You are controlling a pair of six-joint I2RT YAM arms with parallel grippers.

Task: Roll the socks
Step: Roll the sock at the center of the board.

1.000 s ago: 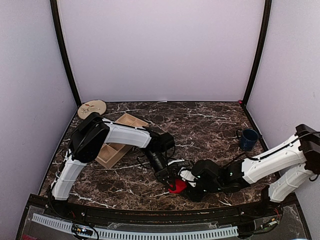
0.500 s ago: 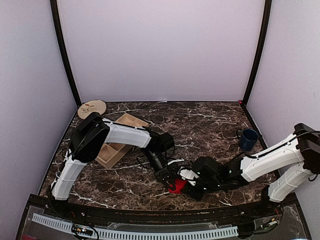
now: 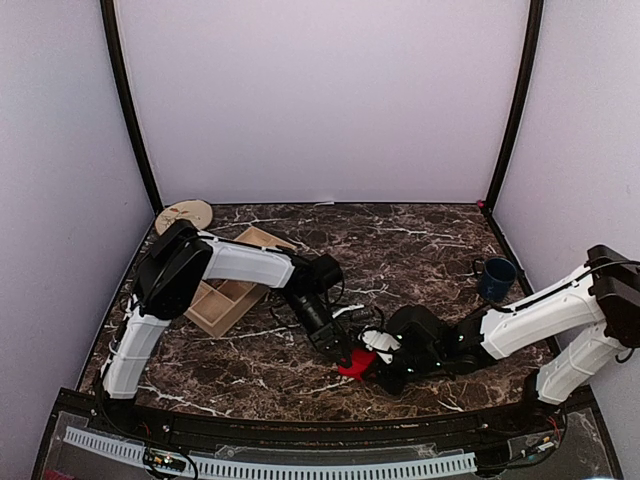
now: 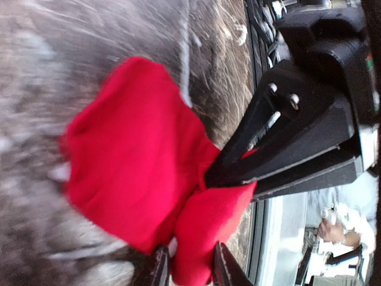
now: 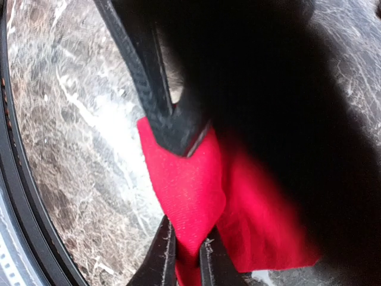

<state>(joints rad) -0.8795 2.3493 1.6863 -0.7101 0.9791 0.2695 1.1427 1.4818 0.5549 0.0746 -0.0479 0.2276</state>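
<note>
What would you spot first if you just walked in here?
The bright red sock jumps out, bunched on the dark marble table near its front edge. The right gripper pinches one fold of it, and the left gripper straddles another fold right beside it.

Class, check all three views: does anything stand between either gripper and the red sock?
Nothing visible does. The right gripper is pinched on the red sock, and the left gripper has red fabric between its fingers. The wooden tray and the blue mug stand well away.
</note>
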